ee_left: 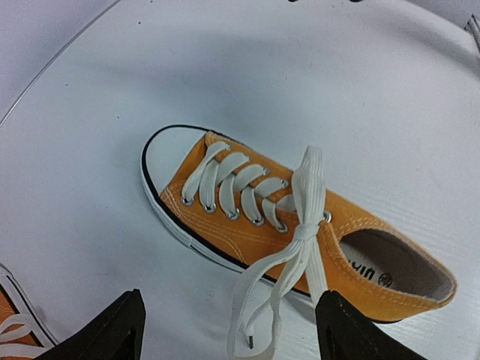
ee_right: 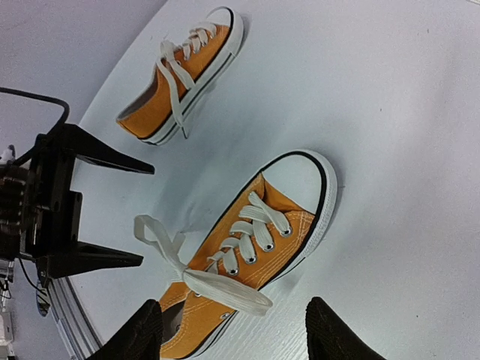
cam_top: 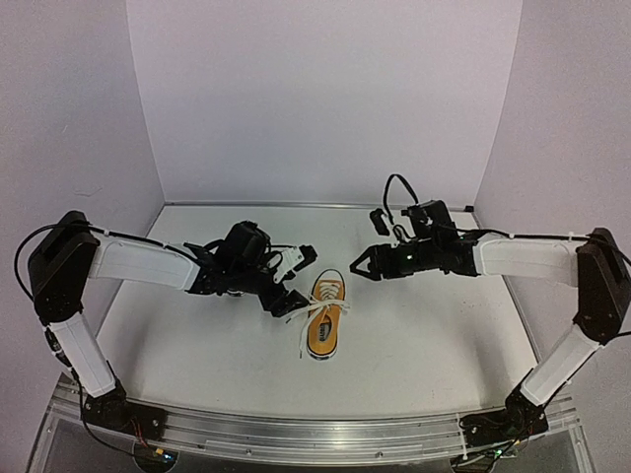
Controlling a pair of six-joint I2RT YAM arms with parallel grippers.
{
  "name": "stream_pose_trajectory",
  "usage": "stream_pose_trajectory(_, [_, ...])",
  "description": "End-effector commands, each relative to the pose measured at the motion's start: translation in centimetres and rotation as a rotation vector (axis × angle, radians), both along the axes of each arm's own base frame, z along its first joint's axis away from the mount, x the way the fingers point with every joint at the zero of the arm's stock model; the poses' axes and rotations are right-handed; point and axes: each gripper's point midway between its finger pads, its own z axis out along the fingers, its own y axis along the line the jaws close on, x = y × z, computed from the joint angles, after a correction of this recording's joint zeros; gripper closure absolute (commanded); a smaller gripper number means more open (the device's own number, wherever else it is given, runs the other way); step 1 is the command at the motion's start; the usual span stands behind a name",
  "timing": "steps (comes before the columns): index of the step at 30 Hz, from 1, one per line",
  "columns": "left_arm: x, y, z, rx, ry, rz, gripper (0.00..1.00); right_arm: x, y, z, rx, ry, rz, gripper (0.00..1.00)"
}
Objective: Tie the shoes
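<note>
On a white tabletop (cam_top: 424,340) backed by pale lilac walls, a small orange-yellow canvas sneaker (cam_top: 327,333) (ee_left: 225,236) (ee_right: 251,251) with a white rubber sole and toe cap rests on its sole near the middle. Its toe points to the far wall and its heel toward the arms' bases. Its white laces (ee_left: 304,225) pinch together in one crossing above the top eyelets, and the loose ends spill over the side onto the table.

The left gripper (cam_top: 304,278) (ee_left: 229,300) (ee_right: 148,215) hangs just beside the laces on the shoe's left, its jaws spread wide and gripping nothing. In its wrist view the sneaker sits just beyond the black fingertips (ee_left: 120,326), and one lace end trails into the gap between them, touching neither.

The right gripper (cam_top: 357,264) (ee_right: 234,304) hovers off the toe's right side, near but apart, likewise splayed and empty. In its own view the heel end lies between its fingers (ee_right: 139,334).

A matching second sneaker (ee_right: 161,101) (ee_left: 9,319) lies a little apart from the first, out of sight from overhead.
</note>
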Motion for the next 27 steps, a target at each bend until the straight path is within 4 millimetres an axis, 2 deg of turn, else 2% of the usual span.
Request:
stream_pose_trajectory(1, [-0.6, -2.3, 4.3, -0.188, 0.170, 0.116, 0.19, 0.1, -1.4, 2.6, 0.028, -0.070, -0.065, 0.38])
stream_pose_trajectory(4, [-0.5, -4.0, 3.5, -0.193, 0.240, 0.201, 0.22, -0.1, -2.2, 3.6, 0.033, -0.095, -0.101, 0.38])
stream_pose_trajectory(8, [0.0, -5.3, 2.6, -0.176, 0.272, 0.279, 0.22, -0.3, -3.1, 4.4, 0.036, -0.120, -0.132, 0.38])
stream_pose_trajectory(13, [0.4, -6.1, 0.8, -0.139, 0.310, 0.345, 0.28, -0.5, -3.5, 3.9, 0.025, -0.114, -0.140, 0.38])
stream_pose_trajectory(20, [-1.1, -7.8, -2.9, -0.022, 0.338, 0.346, 0.41, -0.5, -3.6, 3.5, 0.021, -0.109, -0.134, 0.38])
stream_pose_trajectory(23, [-0.9, -7.8, -3.7, 0.000, 0.330, 0.371, 0.47, -0.4, -3.5, 3.5, 0.025, -0.105, -0.130, 0.38])
stream_pose_trajectory(26, [-0.4, -7.7, -3.3, -0.012, 0.306, 0.393, 0.64, -0.4, -3.5, 3.7, 0.028, -0.106, -0.126, 0.37])
stream_pose_trajectory(27, [-0.1, -7.6, -2.8, -0.019, 0.293, 0.400, 0.74, -0.4, -3.4, 3.7, 0.028, -0.107, -0.125, 0.37])
